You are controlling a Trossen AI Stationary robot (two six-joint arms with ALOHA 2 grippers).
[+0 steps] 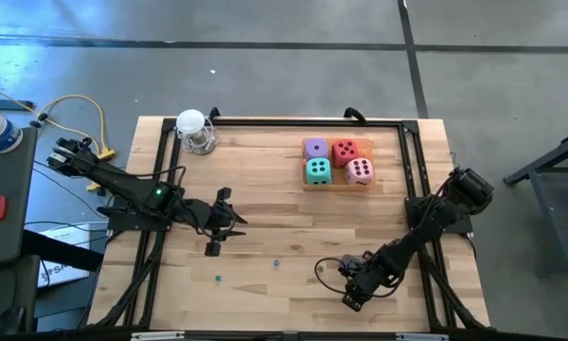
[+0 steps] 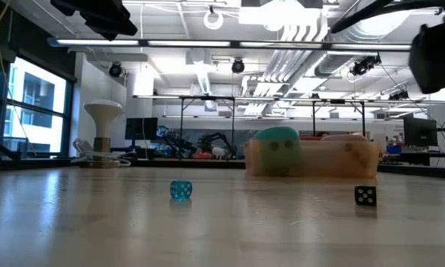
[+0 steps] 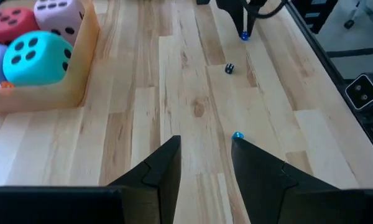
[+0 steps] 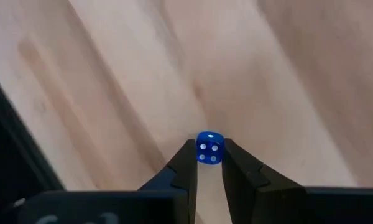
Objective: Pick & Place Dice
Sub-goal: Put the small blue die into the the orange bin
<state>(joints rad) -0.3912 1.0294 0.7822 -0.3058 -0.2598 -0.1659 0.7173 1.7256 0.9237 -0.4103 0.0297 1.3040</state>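
From above I see my left tool [image 1: 211,248] well above the tabletop [image 1: 265,189], partly open and holding nothing. My right tool [image 1: 352,301] is down near the front right corner.

The right wrist view shows what it has: a tiny blue die [image 4: 209,149] with white dots, pinched between the two fingers, touching both.

The left wrist view shows a small blue bead [image 3: 237,135] just past my left fingers [image 3: 165,165], and a tiny black die [image 3: 229,68] farther off.

The low view shows a small see-through blue die [image 2: 180,190] on the wood.

The big soft dice sit together in a tray [image 1: 336,186] at the back: purple [image 1: 314,148], teal [image 1: 318,170], red [image 1: 345,151], pink [image 1: 360,171], all with dark dots.
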